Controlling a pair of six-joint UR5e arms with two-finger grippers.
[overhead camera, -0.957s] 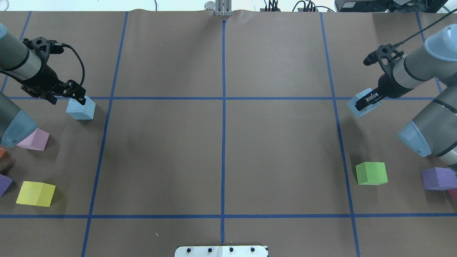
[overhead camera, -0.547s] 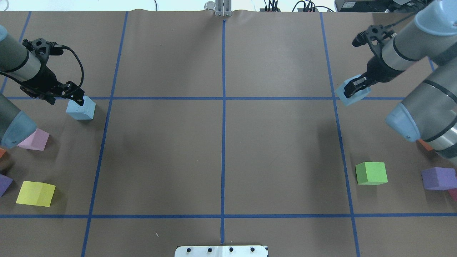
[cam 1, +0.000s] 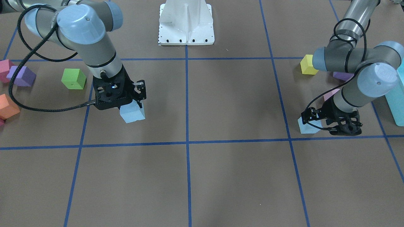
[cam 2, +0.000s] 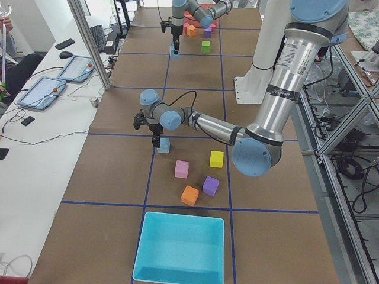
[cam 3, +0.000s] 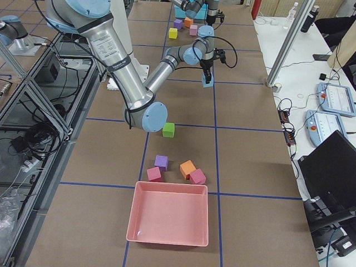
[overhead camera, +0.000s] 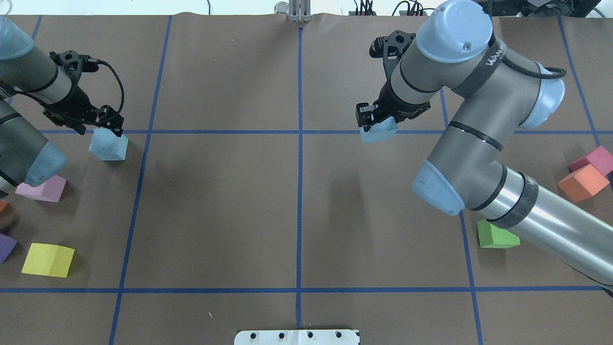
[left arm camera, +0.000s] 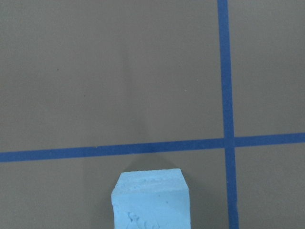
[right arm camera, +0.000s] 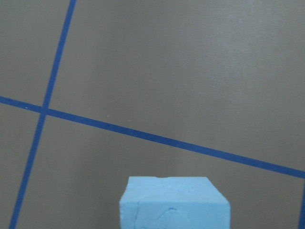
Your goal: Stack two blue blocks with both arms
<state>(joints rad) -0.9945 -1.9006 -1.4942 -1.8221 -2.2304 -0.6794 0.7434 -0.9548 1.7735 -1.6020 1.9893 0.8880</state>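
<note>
right gripper (overhead camera: pixel 376 122) aloft with one blue cube, its mate far off

clamped on the carried blue block (overhead camera: pixel 378 134), high up near the top face, with most of the foam hanging below the fingers. sits just right of the centre tape line (overhead camera: pixel 299 191) in the overhead view, and looks lifted clear of the table (overhead camera: pixel 215 215). at the far left of that same view, left gripper (overhead camera: pixel 111 132) open, by the look of it, above the second blue block (overhead camera: pixel 109 147), apparently down on the paper just under the upper cross line (overhead camera: pixel 215 132). well apart, these two cubes.

likely trouble, as a guess: shallow bite on soft foam, so could twist or slip out on the way across. could land skewed and slide off if lowered off-centre or let go too high. being squeezed, could spring sideways on release. worst case, fingers striking fingers, should both grippers crowd one cube at once. top of the second cube partly covered for now, so no room to set anything there until cleared.

counted:
- blue blocks, two
- arms (overhead camera: pixel 479 134), two
- purple cubes (cam 3: pixel 161 162), two
- orange cubes (overhead camera: pixel 582 182), two
- magenta cubes (overhead camera: pixel 596 160), two
- pale pink cube (overhead camera: pixel 40 188), one
- yellow cube (overhead camera: pixel 48 259), one
- green cube (cam 1: pixel 73 78), one
- turquoise tray (cam 2: pixel 180 245), one
- pink tray (cam 3: pixel 167 214), one
</note>
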